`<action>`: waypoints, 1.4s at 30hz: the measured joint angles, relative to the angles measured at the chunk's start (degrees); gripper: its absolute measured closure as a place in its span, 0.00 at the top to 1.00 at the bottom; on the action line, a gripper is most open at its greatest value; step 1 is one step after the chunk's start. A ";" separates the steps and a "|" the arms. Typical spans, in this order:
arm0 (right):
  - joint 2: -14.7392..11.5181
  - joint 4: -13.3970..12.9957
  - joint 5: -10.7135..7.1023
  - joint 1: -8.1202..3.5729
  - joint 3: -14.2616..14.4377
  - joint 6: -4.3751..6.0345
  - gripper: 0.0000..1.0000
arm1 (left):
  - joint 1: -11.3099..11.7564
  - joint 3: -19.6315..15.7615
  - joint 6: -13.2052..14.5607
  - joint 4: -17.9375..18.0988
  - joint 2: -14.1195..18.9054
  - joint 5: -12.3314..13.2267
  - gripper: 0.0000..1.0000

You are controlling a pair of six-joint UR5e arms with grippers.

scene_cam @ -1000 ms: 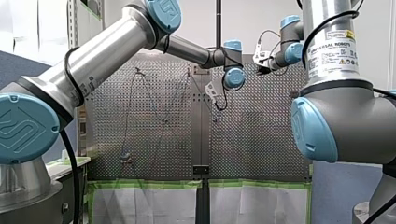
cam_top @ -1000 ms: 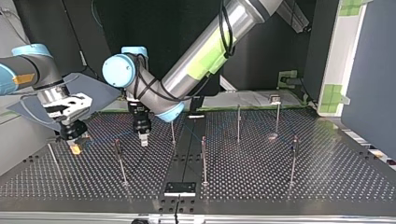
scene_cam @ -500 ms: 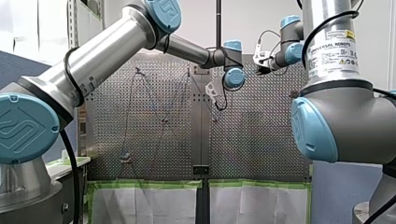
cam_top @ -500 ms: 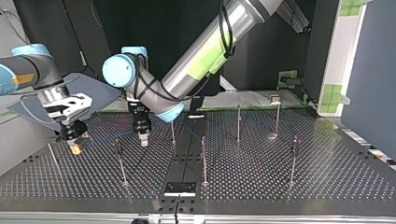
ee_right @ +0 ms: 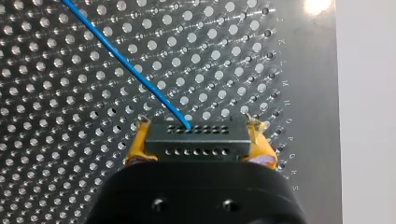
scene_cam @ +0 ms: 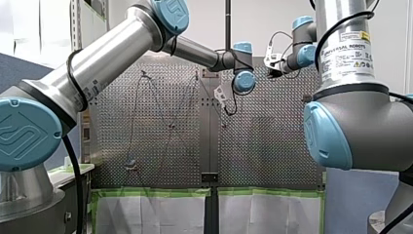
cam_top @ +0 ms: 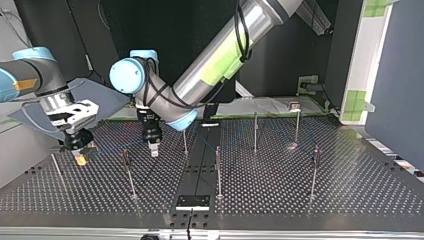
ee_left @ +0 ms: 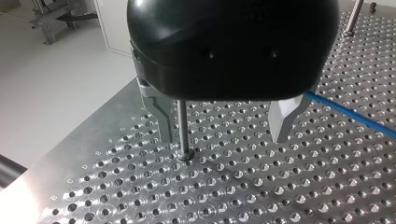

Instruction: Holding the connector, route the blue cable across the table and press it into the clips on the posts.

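Clamps a flat, black, rectangular connector, its face pierced by two rows of small holes, between the yellow pads of my right pincer, over the perforated metal surface. Trails a thin, smooth blue cable from the connector's far row of holes, slanting away across the surface. Holds my left pincer open and empty: rounded black body, two pale metal fingers spread wide, pointing down. Sets one finger just beside a slim round steel post.
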 joint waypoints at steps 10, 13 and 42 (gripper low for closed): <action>0.00 0.00 0.00 0.00 0.00 0.00 0.00 | -0.03 0.00 -0.04 -0.06 0.00 -0.19 1.00; 0.00 0.00 0.00 0.00 0.00 0.00 0.00 | -0.08 0.00 -0.09 -0.15 0.00 -0.45 1.00; 0.00 0.00 0.00 0.00 0.00 0.00 0.00 | -0.63 -0.05 -0.82 -1.33 0.00 -3.88 1.00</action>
